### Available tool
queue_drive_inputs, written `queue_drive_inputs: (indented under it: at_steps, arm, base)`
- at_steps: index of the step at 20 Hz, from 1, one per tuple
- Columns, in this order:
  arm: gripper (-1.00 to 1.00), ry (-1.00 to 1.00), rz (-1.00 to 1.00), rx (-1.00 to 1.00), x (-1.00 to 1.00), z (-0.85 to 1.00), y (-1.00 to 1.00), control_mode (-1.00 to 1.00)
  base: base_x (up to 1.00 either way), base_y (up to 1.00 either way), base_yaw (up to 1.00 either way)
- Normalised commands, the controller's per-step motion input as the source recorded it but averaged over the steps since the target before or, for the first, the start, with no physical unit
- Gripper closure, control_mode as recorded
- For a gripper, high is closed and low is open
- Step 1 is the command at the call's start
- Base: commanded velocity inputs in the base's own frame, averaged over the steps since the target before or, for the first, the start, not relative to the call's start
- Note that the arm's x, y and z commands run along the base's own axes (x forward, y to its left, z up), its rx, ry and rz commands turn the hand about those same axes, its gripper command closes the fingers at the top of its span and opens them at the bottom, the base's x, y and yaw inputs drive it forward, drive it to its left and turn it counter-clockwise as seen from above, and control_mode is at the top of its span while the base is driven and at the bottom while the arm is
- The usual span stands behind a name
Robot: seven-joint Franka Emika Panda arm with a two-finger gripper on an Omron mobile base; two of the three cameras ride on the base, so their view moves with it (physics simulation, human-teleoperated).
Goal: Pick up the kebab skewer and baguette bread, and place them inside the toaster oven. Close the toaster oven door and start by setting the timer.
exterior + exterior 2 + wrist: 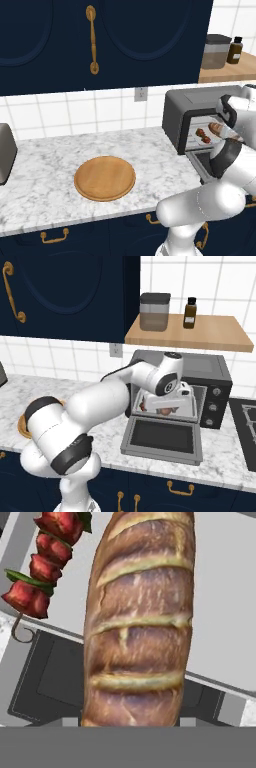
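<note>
1. Toaster (4, 152): grey, at far left edge of counter (50, 165); no part in the task.
2. Board (105, 178): round, wooden, bare, mid-counter, well apart from oven.
3. Skewer (42, 567): red meat chunks with green slivers, resting on tray (220, 602) inside oven (187, 117), left of bread in hand view; already delivered.
4. Bread (137, 622): slashed brown loaf, lengthwise just ahead of hand, over tray beside skewer. Held or set down: cannot tell.
5. Gripper (167, 401): reaching into oven mouth above tray, presumably to seat bread next to skewer. Finger tips hidden behind loaf; clenched, grasping or released: cannot tell.
6. Door (161, 440): folded down flat onto counter, glass up, giving arm clear reach; not yet closed.
7. Knobs (216, 406): on oven's right panel; timer judged not yet set.
</note>
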Motion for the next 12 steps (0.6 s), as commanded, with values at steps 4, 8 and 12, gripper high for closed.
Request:
queue_drive_inputs:
  at_steps: [4, 8, 12]
  arm:
    - [1.0, -0.04, -0.01, 0.0, 0.3, -0.33, -0.11, -1.0]
    - [1.0, 0.0, 0.0, 0.0, 0.24, -0.13, -0.13, -1.0]
    - [1.0, 0.0, 0.0, 0.01, 0.37, -0.03, -0.04, -1.0]
  base:
    - [0.0, 0.0, 0.0]
    - [0.0, 0.0, 0.0]
    - [0.0, 0.0, 0.0]
